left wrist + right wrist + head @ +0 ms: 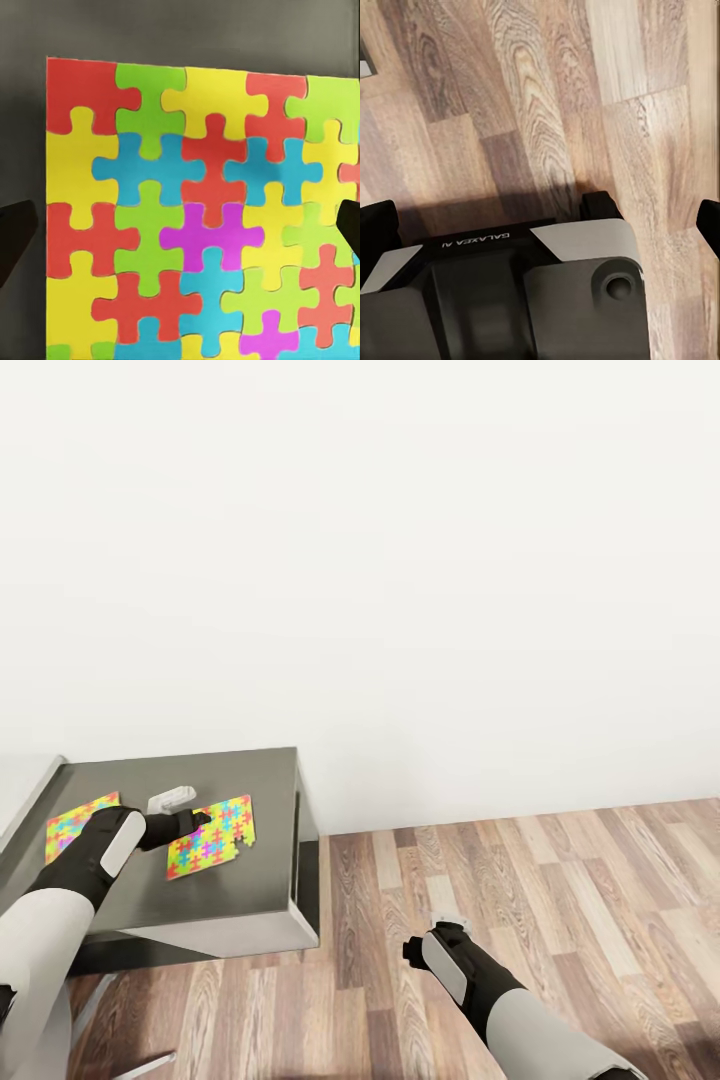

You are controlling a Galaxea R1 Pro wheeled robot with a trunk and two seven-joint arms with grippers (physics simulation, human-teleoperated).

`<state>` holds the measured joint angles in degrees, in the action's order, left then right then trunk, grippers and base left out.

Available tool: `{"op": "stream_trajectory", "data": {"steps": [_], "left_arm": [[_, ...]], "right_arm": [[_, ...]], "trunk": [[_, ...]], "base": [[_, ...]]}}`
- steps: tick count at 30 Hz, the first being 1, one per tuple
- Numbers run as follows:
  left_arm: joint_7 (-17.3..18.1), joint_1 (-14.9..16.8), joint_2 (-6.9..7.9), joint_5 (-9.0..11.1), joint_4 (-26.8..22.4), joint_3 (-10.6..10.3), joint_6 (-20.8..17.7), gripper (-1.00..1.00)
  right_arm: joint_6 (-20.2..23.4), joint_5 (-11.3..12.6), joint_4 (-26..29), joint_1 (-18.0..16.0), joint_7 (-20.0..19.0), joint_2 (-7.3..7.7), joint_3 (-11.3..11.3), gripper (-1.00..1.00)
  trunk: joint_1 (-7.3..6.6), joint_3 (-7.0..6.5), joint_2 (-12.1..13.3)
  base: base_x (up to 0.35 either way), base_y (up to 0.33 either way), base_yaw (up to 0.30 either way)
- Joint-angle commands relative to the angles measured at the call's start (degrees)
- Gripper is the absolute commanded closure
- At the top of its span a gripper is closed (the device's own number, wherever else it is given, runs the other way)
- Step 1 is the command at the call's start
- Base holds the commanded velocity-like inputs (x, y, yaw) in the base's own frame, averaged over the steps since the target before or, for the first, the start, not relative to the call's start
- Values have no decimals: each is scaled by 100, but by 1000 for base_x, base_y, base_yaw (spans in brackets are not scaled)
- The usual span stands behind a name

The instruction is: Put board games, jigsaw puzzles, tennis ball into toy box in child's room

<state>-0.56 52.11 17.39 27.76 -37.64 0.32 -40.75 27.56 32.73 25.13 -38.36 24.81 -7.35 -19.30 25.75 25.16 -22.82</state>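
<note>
A grey worktop point(250, 880) stands against a white wall on wood-plank floor point(560, 900). "GALAXEA AI" reads on the robot's base. The left end effector point(200, 822), fingers spread, hovers over one jigsaw puzzle point(212, 838); the second puzzle point(70, 828) lies beside its arm. The right end effector point(412, 950) hangs spread above the floor.

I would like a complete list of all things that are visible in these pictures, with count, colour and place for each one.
jigsaw puzzles: 2, multicoloured; flat on the table, one near its right end, one near its left end, partly behind the left arm.
table: 1, dark grey; against the wall, lower left of the head view.
floor: wood planks, brown.
wall: white.
left gripper: black, open, over the right puzzle.
right gripper: black, open, over the floor.
</note>
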Motion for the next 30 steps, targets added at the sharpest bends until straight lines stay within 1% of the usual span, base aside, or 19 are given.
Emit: {"op": "stream_trajectory", "data": {"steps": [1, 6, 14, 20, 24, 30], "left_arm": [[-6, 3, 1, 19, -6, 2, -30, -100], [-6, 3, -2, 19, -6, -4, -30, -100], [-6, 3, -8, 19, -6, 2, -30, -100], [-6, 2, -8, 19, -6, 3, -30, -100], [-6, 3, -8, 19, -6, 3, -30, -100], [-6, 5, -8, 19, -6, 0, -30, -100]], "right_arm": [[17, 58, 9, -4, 50, 5, -48, -100], [13, 58, 9, -4, 50, 5, -48, -100], [13, 58, 9, -4, 50, 5, -47, -100], [13, 58, 9, -4, 50, 5, -45, -100], [13, 58, 9, -4, 50, 5, -41, -100], [13, 58, 9, -4, 50, 4, -44, -100]], "trunk": [[3, 9, -10], [3, 9, -10], [3, 9, -10], [3, 9, -10], [3, 6, -10], [3, -9, -10]], "base": [[0, -124, 0], [0, -50, 0], [2, -146, 0], [108, -142, 0], [41, -44, -25], [7, -7, -115]]}}
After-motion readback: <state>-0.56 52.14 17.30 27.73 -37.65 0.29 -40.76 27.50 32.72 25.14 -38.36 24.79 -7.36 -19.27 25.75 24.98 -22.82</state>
